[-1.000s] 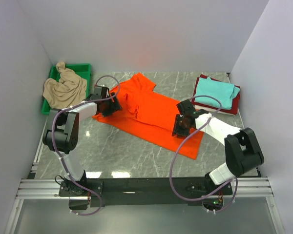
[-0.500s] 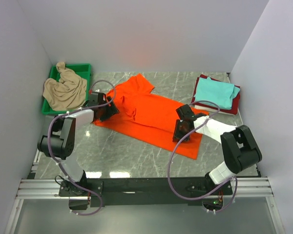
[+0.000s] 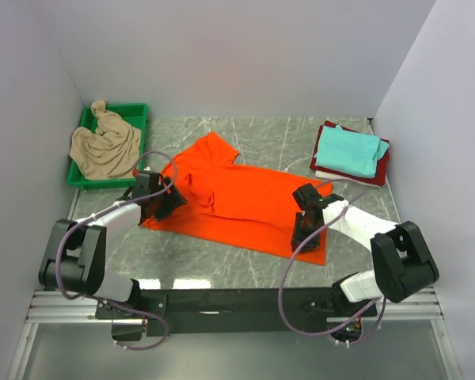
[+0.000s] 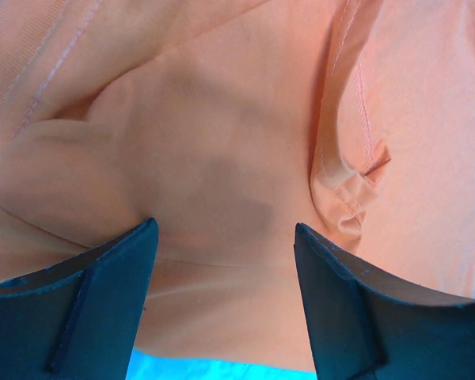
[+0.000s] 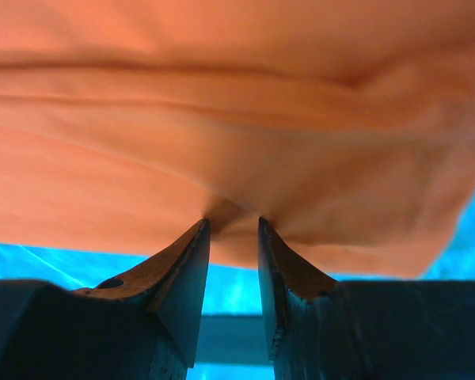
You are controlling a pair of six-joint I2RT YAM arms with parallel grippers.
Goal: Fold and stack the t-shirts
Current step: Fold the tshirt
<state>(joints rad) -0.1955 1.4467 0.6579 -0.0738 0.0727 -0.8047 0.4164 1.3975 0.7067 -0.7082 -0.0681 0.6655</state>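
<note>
The bright orange t-shirt (image 3: 237, 202) lies spread across the middle of the marble table, one sleeve pointing to the back. My left gripper (image 3: 165, 204) sits low over its left end, jaws wide apart. In the left wrist view the left gripper (image 4: 224, 229) straddles a soft bulge of orange cloth (image 4: 222, 119) beside a seam. My right gripper (image 3: 303, 233) is at the shirt's near right edge. Seen from the right wrist, the right gripper (image 5: 233, 222) presses on the orange cloth near the hem (image 5: 222, 119), its fingertips slightly apart.
A green tray (image 3: 134, 111) at the back left holds a crumpled beige t-shirt (image 3: 103, 146). At the back right a folded teal t-shirt (image 3: 348, 150) lies on a dark red one (image 3: 382, 168), with a white edge (image 3: 326, 173) below. White walls close in three sides.
Both grippers have moved toward the near edge, and the orange t-shirt has slid with them, turning to lie more level. Neither gripper's jaw gap has changed.
</note>
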